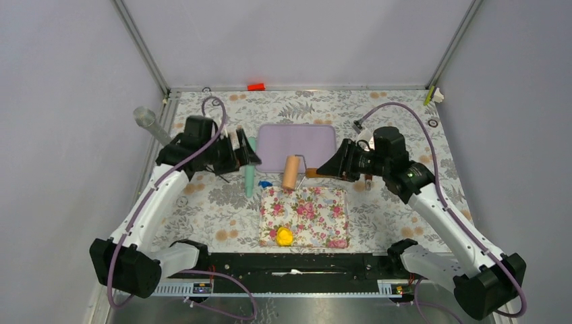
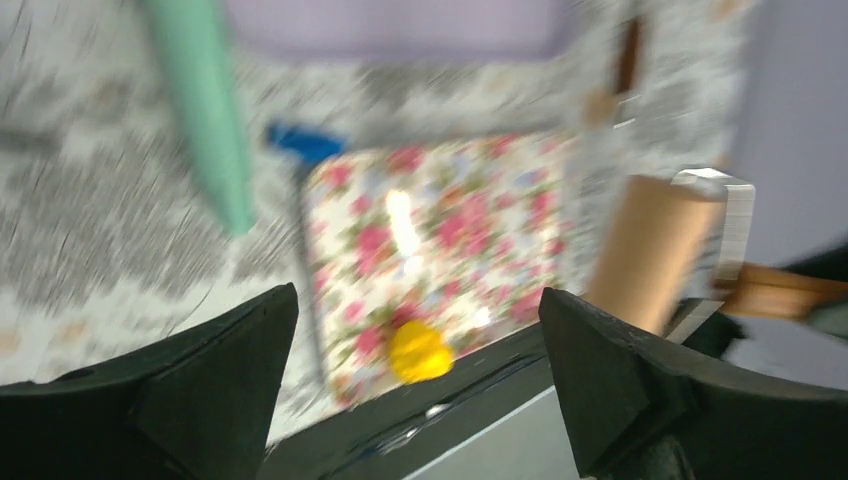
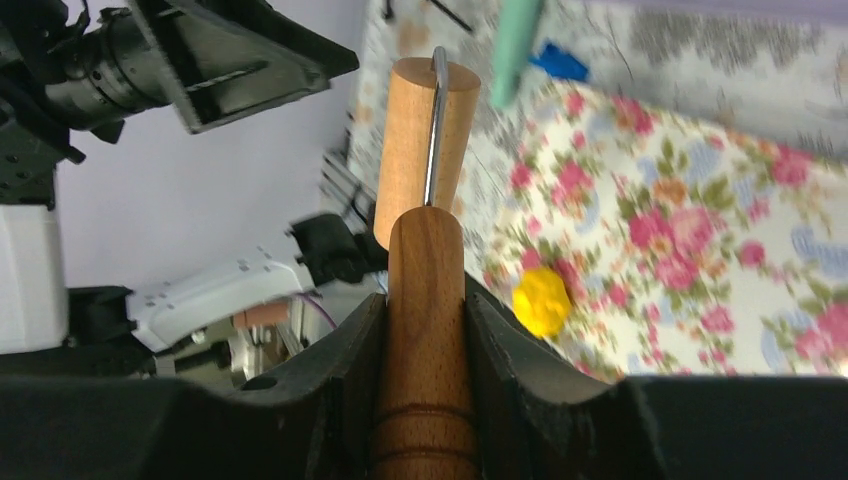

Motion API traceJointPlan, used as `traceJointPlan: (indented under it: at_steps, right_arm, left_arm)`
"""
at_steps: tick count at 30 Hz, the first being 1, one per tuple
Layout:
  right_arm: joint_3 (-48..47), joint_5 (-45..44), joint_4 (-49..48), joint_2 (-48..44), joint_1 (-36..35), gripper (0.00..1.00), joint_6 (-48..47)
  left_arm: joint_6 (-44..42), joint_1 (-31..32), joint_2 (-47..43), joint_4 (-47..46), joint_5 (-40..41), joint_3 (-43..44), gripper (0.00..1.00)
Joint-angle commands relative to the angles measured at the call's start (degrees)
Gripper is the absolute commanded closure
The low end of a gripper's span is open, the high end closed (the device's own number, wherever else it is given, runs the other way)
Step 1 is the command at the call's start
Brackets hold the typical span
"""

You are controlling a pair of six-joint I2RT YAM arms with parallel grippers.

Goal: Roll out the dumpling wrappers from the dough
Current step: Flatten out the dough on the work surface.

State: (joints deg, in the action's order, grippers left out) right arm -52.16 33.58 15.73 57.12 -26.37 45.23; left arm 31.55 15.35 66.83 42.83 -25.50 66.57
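Your right jaws grip the roller [image 1: 291, 173] by its wooden handle, likely so the barrel can turn freely. It hangs mid-frame, just past the top edge of the floral mat [image 1: 317, 209]. The dough [image 1: 284, 236], a yellow lump, sits at the mat's bottom edge, not yet rolled. Your left jaws gape wide and empty beside the teal stick [image 1: 250, 172].

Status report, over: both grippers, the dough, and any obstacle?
Left gripper open, empty. Right gripper shut on roller handle. Dough a lump on flowered mat, not yet rolled. Green stick beside mat, off the path.
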Motion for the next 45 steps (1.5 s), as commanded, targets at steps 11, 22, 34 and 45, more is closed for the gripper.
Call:
traceJointPlan:
  at_steps: [11, 22, 34, 45]
  right_arm:
    - [-2.1, 0.4, 9.9, 6.5, -17.3, 1.00, -4.0]
    - [-1.9, -3.8, 11.2, 16.0, -25.2, 1.00, -11.4]
    - [-6.7, -24.3, 21.0, 16.8, -25.3, 1.00, -19.2]
    - [-7.5, -36.6, 26.3, 14.5, -25.3, 1.00, -18.5]
  left_arm:
    - [5.0, 7.0, -5.8, 3.4, 15.4, -21.3, 0.06]
    - [5.2, 1.5, -7.2, 7.5, 22.0, -14.4, 0.06]
    - [4.9, 1.5, -7.6, 5.3, 19.0, -16.1, 0.05]
    - [3.5, 1.5, -4.6, 1.8, 13.7, -18.6, 0.05]
